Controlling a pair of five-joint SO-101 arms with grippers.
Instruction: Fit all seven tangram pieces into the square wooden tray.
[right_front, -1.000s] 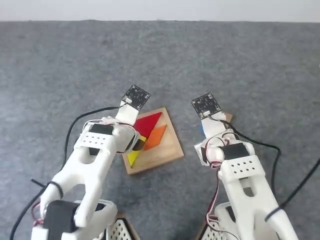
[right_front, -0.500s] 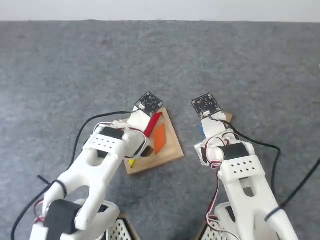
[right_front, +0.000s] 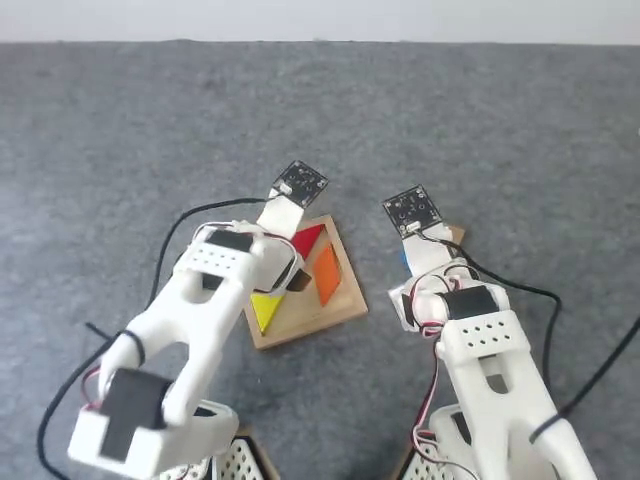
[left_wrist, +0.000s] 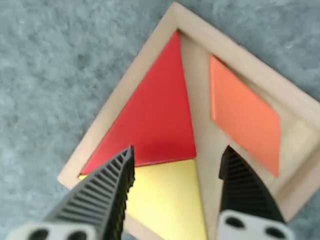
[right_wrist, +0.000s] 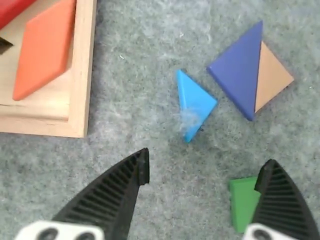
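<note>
The square wooden tray (right_front: 310, 326) lies between my two arms. In it lie a red triangle (left_wrist: 150, 115), a yellow triangle (left_wrist: 167, 195) and an orange parallelogram (left_wrist: 245, 117). My left gripper (left_wrist: 177, 155) hovers open above the seam between the red and yellow triangles, holding nothing. My right gripper (right_wrist: 206, 162) is open over the grey mat to the right of the tray. Ahead of it lie a light blue triangle (right_wrist: 194, 104), a dark blue triangle (right_wrist: 240, 75) touching a tan triangle (right_wrist: 270, 77), and a green piece (right_wrist: 242, 207) partly hidden by one finger.
Grey felt mat (right_front: 120, 150) covers the table, with wide free room behind and to both sides. The tray's corner (right_wrist: 85, 65) is close to the loose pieces. Cables trail from both arms near the front edge.
My left arm swung right over the tray and then stretched farther back, uncovering the yellow triangle. The right arm and the loose pieces have stayed put.
</note>
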